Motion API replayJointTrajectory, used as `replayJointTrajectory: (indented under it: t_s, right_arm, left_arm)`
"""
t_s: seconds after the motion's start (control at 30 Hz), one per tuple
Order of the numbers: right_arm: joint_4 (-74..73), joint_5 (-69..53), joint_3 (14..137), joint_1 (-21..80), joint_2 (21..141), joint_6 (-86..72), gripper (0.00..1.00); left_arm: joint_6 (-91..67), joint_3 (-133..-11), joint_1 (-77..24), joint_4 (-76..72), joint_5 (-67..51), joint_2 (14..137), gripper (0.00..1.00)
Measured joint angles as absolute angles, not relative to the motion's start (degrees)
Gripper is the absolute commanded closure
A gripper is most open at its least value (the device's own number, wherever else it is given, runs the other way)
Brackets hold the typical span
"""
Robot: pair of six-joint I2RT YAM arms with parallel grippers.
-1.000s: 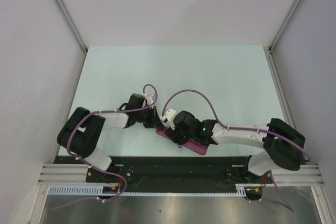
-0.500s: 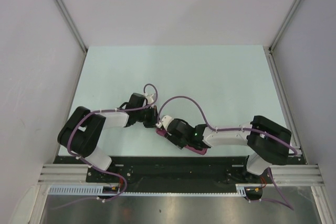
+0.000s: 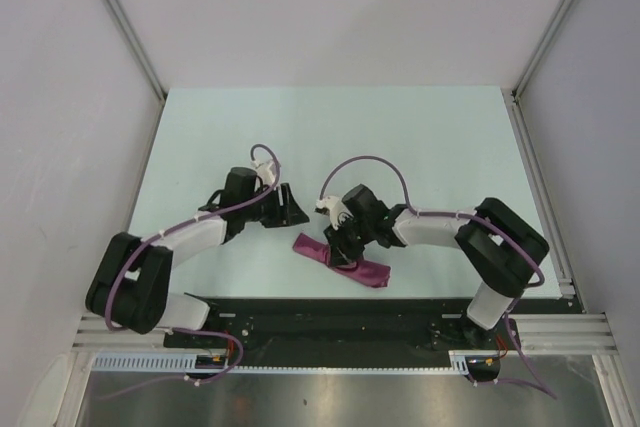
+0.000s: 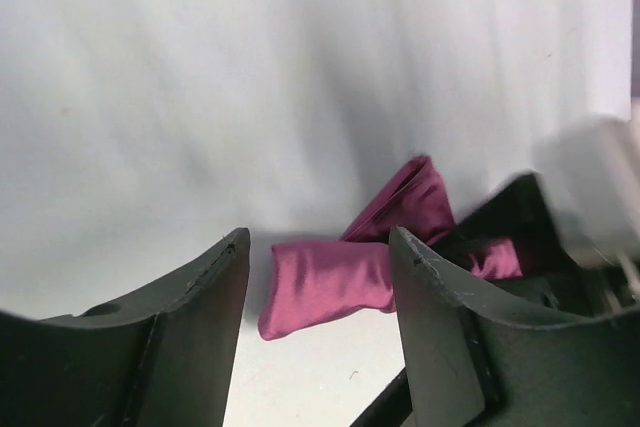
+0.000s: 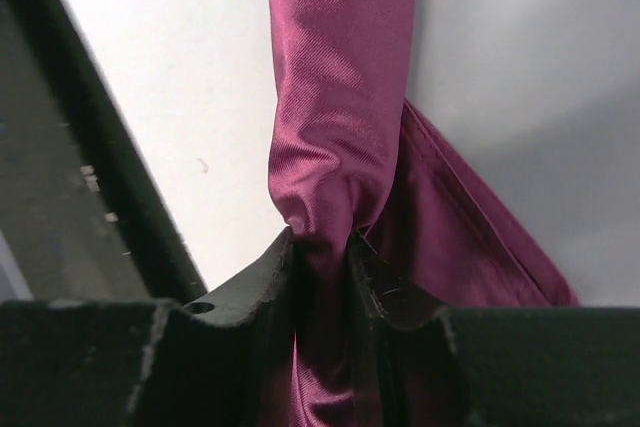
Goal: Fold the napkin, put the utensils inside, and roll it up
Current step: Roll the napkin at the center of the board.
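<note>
The maroon napkin (image 3: 345, 263) lies as a narrow rolled bundle near the table's front edge, slanting from upper left to lower right. My right gripper (image 3: 341, 244) is shut on its middle; in the right wrist view the cloth (image 5: 335, 97) is pinched between the two fingers (image 5: 255, 282). My left gripper (image 3: 296, 215) stands open to the left of the roll's end, apart from it. The left wrist view shows the napkin's blunt end (image 4: 325, 282) lying beyond the open fingers (image 4: 205, 297). The utensils are hidden.
The pale table (image 3: 400, 137) stretches back to white walls. A black rail (image 3: 330, 312) runs along the near edge just in front of the napkin. Purple cables (image 3: 365, 162) loop over both arms.
My left gripper has let go of the napkin's end, opened and drawn up and back. My right gripper has closed on the roll and shifted down.
</note>
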State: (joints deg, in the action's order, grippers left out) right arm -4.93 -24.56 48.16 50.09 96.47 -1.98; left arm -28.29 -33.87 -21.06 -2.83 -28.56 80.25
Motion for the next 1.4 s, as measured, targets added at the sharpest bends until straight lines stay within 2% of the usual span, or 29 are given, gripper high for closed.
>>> replayJointTrajectory:
  t_s: [0.17,0.43,0.8,0.9,0.97,1.0,1.03,1.13,1.17,1.2,1.3,1.4]
  right_arm:
    - [-0.8,-39.4,48.4,44.3,101.2,-3.8,0.75]
    - [3.6,-53.7,48.4,38.8,107.1,-5.8,0.76]
    - [3.0,-56.1,48.2,37.8,107.8,-6.0,0.75]
    - [2.8,-56.1,48.2,37.8,107.8,-6.0,0.75]
    - [2.7,-56.1,48.2,37.7,107.8,-6.0,0.75]
    - [2.7,-56.0,48.2,37.7,107.8,-6.0,0.73]
    - [2.7,-55.9,48.2,37.7,107.8,-6.0,0.71]
    - [2.2,-55.8,48.2,37.7,107.5,-6.6,0.54]
    - [1.7,-56.0,48.2,37.6,107.0,-6.9,0.47]
    - [0.9,-55.4,48.2,37.6,106.2,-6.9,0.45]
    - [-3.3,-51.2,48.2,37.8,102.2,-6.6,0.32]
    - [-8.0,-43.5,48.2,37.8,97.3,-6.2,0.28]
  left_arm:
    - [-27.9,-31.6,-20.9,-4.9,-28.1,74.9,0.38]
    - [-28.6,-24.3,-20.9,-5.8,-26.9,73.8,0.37]
    - [-32.2,-21.1,-21.0,-15.2,-28.9,75.7,0.42]
    - [-33.5,-21.0,-22.0,-18.0,-29.4,77.6,0.47]
    - [-34.0,-21.0,-23.1,-19.2,-29.8,78.7,0.57]
    - [-34.4,-21.0,-23.6,-19.5,-30.0,79.1,0.62]
    - [-34.6,-21.0,-24.1,-19.7,-30.2,79.5,0.74]
    - [-35.1,-20.9,-24.7,-20.3,-30.3,79.9,0.93]
    - [-35.1,-20.9,-24.8,-20.4,-30.4,79.9,0.96]
    - [-35.0,-20.9,-24.8,-20.5,-30.4,79.9,1.00]
    - [-35.0,-21.1,-24.8,-20.4,-30.7,80.7,1.00]
    - [-35.0,-21.8,-24.8,-19.8,-30.8,82.2,1.00]
